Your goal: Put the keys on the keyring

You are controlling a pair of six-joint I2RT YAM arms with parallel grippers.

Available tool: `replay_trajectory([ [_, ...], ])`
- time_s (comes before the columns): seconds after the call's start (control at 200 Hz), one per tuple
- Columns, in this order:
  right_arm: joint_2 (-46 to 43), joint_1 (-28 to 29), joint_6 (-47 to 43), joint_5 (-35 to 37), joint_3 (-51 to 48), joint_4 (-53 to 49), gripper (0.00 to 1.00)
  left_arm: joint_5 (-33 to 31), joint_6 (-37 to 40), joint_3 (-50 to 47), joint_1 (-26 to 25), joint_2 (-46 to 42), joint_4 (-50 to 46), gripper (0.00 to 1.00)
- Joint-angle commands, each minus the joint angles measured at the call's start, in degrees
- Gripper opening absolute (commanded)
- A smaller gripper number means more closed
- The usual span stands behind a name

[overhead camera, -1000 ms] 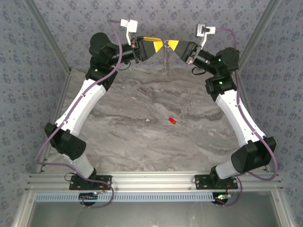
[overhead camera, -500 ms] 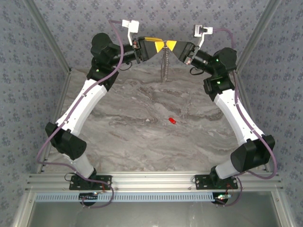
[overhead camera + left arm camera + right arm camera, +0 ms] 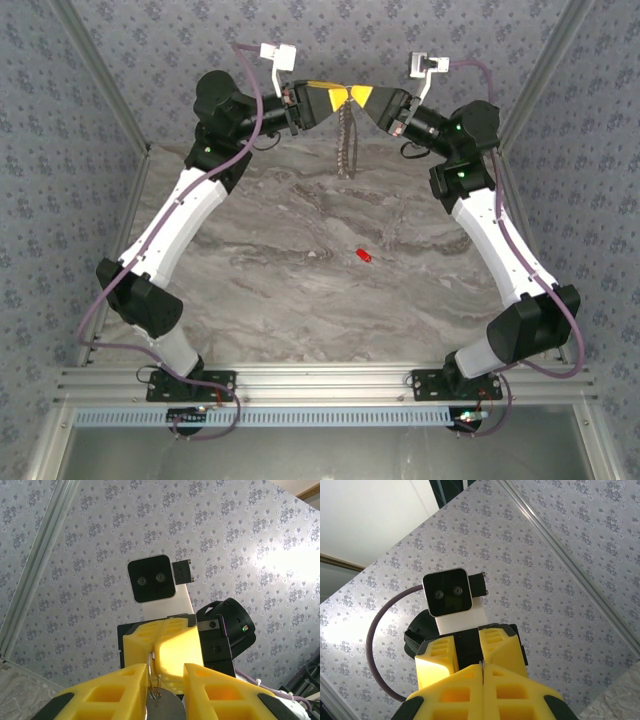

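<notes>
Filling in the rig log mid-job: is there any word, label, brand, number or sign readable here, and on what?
None readable. The left hand, right hand, keyring, white camera housings and marble table carry no legible text; the wallpaper shows only a floral pattern. Circuit boards at the near rail are too small to read.

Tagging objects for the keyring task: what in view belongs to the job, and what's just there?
Job: keyring, dangling between left gripper and right gripper; red key on marble table.
Just there: patterned walls, aluminium rail.
</notes>
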Motion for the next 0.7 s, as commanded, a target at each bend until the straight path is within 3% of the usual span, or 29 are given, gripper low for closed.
replay_trajectory([
  [0.0,-0.26,0.26,1.09,1.09,1.87,3.0,0.0,0.99,0.66,-0.06,-0.58,-0.15,1.57,0.25],
  [0.235,-0.26,0.28,1.26,1.25,1.84,3.2,0.0,1.33,1.1,-0.16,-0.8,-0.06,1.29,0.23],
  [0.695,-0.25,0.25,1.37,1.37,1.55,3.25,0.0,1.41,1.52,-0.69,-1.14,-0.33,1.65,0.07],
])
